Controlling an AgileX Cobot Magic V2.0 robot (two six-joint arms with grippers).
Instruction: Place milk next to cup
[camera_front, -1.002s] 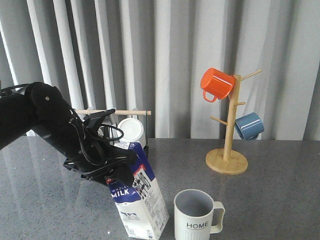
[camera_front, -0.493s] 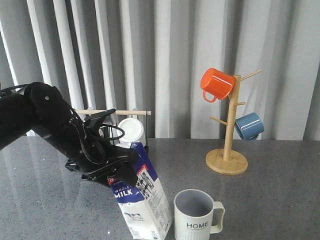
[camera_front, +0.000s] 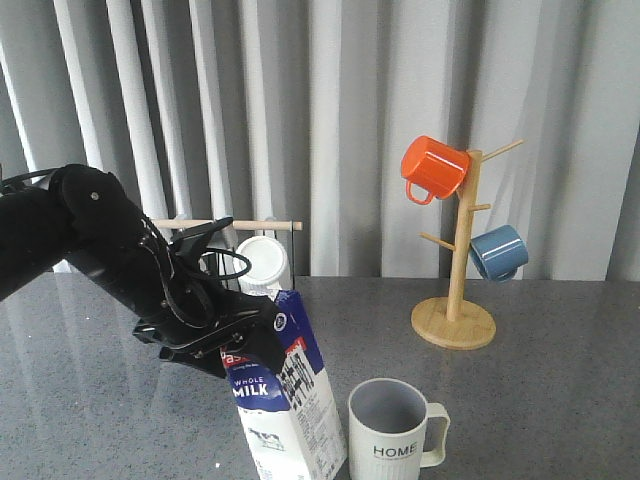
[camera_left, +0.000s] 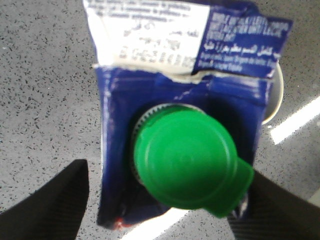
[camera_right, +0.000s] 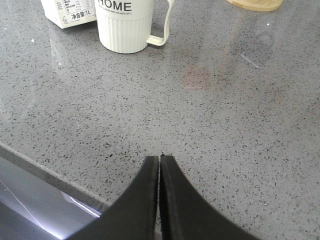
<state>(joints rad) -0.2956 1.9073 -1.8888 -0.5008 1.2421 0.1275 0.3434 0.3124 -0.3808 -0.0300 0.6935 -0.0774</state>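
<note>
The milk (camera_front: 285, 400) is a blue and white carton with a green cap, base on the table, top leaning left. It also shows in the left wrist view (camera_left: 180, 125) and, as a corner, in the right wrist view (camera_right: 67, 12). My left gripper (camera_front: 235, 340) is part open around its top, a finger on each side (camera_left: 169, 167); a thin strip of table shows beside one finger. The cup (camera_front: 390, 435), a ribbed mug printed "HOME", stands just right of the carton, handle to the right, and shows in the right wrist view (camera_right: 125, 25). My right gripper (camera_right: 160, 157) is shut and empty near the table's front edge.
A wooden mug tree (camera_front: 455, 325) stands at the back right with an orange mug (camera_front: 433, 167) and a blue mug (camera_front: 498, 252). A white mug (camera_front: 262, 262) hangs on a rack (camera_front: 230, 224) behind my left arm. The table's front edge (camera_right: 50, 170) is close to my right gripper.
My left gripper has opened wider and the carton's top has shifted slightly right, so the carton leans less and stands closer to the cup. The cup and the right gripper have not moved.
</note>
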